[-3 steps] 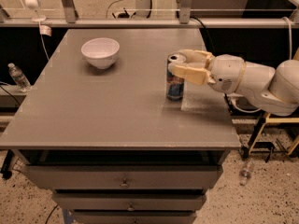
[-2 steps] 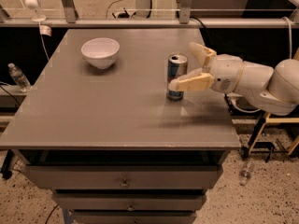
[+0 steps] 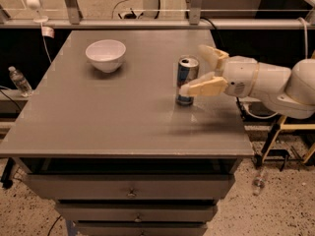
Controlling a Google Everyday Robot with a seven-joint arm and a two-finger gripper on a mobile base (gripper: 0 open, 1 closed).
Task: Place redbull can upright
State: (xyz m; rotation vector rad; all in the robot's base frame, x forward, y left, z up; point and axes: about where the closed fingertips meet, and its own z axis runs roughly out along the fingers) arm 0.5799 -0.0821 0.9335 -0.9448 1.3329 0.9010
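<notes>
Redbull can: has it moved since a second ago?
No. The redbull can stands upright at the same spot relative to the white bowl; only the tool, now open around it, has opened wider.

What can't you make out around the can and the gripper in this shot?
- Camera view: part of the redbull can is hidden behind the near finger of the open gripper. Whether that finger touches the can cannot be told.
- Camera view: the can's print is too small to read.
- Camera view: the arm is cut off by the right edge.
- Camera view: the drawers are closed, so their insides are hidden.
</notes>
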